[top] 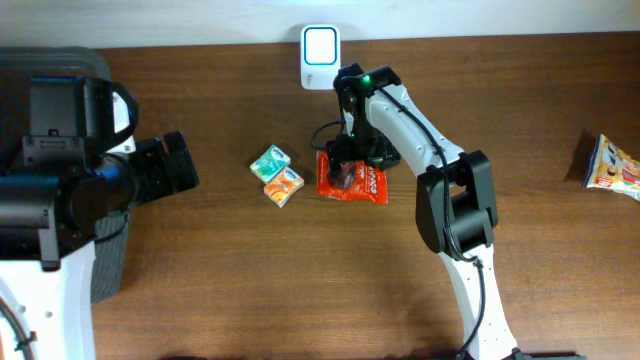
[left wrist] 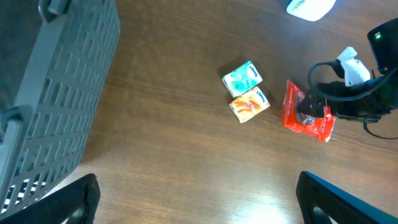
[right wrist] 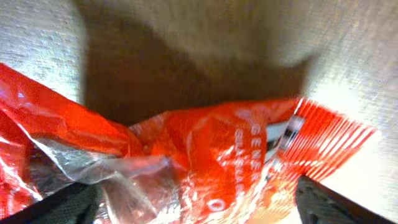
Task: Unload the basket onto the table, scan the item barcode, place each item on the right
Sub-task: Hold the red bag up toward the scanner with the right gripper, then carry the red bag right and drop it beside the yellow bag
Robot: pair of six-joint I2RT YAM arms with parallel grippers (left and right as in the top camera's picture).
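my right tool (top: 348,160) hangs directly over the red packet (top: 368,186), fingers spread wide to either side of it and, as far as i can see, pinching nothing. the packet lies flat on the tabletop (top: 300,280), long axis running left to right, near the white scanner (top: 320,45) at the far edge. my left tool (top: 182,163), also spread, sits well apart; the right is plainly nearer.

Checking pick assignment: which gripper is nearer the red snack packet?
Right. The right gripper sits directly over the red snack packet, fingers spread either side of it; the left gripper is far off across the table.
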